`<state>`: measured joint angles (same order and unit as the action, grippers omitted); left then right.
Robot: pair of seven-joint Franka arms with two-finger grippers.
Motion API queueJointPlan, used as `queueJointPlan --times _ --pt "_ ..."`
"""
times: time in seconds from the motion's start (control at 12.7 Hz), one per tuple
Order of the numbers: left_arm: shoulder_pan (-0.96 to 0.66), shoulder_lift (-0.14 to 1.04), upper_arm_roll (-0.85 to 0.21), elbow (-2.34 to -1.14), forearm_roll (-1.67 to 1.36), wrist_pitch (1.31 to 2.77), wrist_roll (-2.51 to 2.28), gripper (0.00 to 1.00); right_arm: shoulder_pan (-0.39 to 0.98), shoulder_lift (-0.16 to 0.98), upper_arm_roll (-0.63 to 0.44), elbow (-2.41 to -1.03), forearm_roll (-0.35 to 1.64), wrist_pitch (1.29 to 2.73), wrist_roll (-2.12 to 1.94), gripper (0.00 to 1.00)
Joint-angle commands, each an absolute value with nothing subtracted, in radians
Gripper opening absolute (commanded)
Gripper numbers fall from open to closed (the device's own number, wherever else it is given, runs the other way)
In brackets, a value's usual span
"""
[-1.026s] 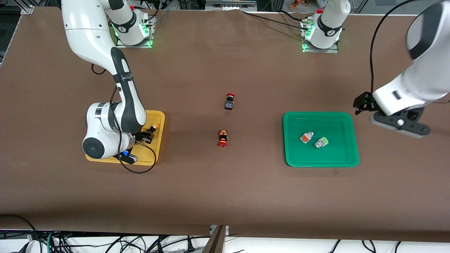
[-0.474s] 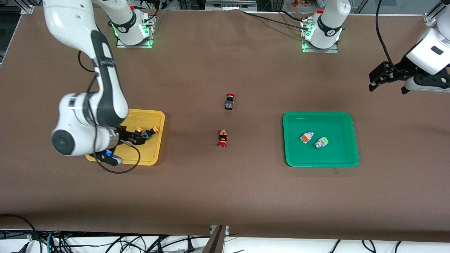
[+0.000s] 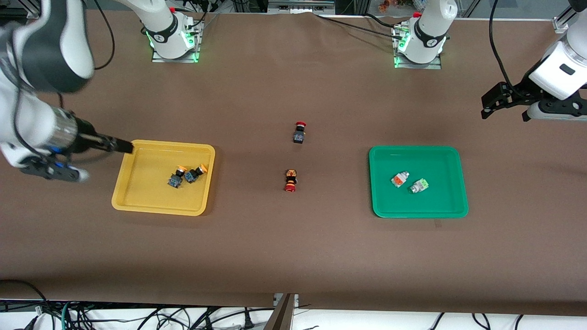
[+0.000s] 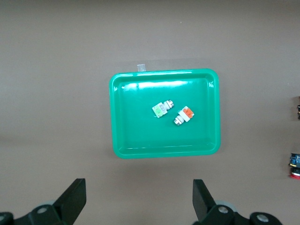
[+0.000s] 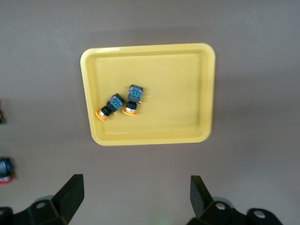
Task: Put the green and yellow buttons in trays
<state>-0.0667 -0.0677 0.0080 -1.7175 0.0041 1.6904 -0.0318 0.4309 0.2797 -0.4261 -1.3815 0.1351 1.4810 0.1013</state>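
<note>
The yellow tray (image 3: 142, 188) holds two yellow-capped buttons side by side, one (image 3: 176, 178) and the other (image 3: 195, 173); they also show in the right wrist view (image 5: 110, 106) (image 5: 133, 98). The green tray (image 3: 435, 201) holds the silver-white button with orange (image 3: 400, 179) and the one with green (image 3: 419, 185). My right gripper (image 3: 123, 146) is open and empty, raised over the yellow tray's rim at the right arm's end. My left gripper (image 3: 493, 100) is open and empty, high over the table at the left arm's end, away from the green tray.
Two red-capped buttons lie on the bare table between the trays: a black-bodied one (image 3: 299, 132) and, nearer the front camera, an orange-bodied one (image 3: 290, 180). Cables run along the table's edge near the arm bases.
My right gripper has let go of a yellow-capped button in the yellow tray, risen, and pulled back toward its end of the table. My left arm rose away from the green tray, then stayed still.
</note>
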Motion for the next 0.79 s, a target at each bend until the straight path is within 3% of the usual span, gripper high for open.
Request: queueJointPlan --times 0.0,0.39,0.71 --pt "-0.072 -0.069 0.009 -1.717 0.009 1.698 -0.035 1.00 0.428 0.216 -0.454 -1.443 0.110 1.483 -0.021 1.00" --pt "-0.067 -0.078 0.011 -1.709 -0.002 1.629 -0.028 1.00 0.339 0.140 -0.416 -1.568 0.064 1.548 -0.118 1.00" --pt "-0.069 -0.072 0.012 -1.690 -0.005 1.629 -0.028 1.00 0.086 0.126 -0.122 -1.594 -0.003 1.546 -0.152 1.00"
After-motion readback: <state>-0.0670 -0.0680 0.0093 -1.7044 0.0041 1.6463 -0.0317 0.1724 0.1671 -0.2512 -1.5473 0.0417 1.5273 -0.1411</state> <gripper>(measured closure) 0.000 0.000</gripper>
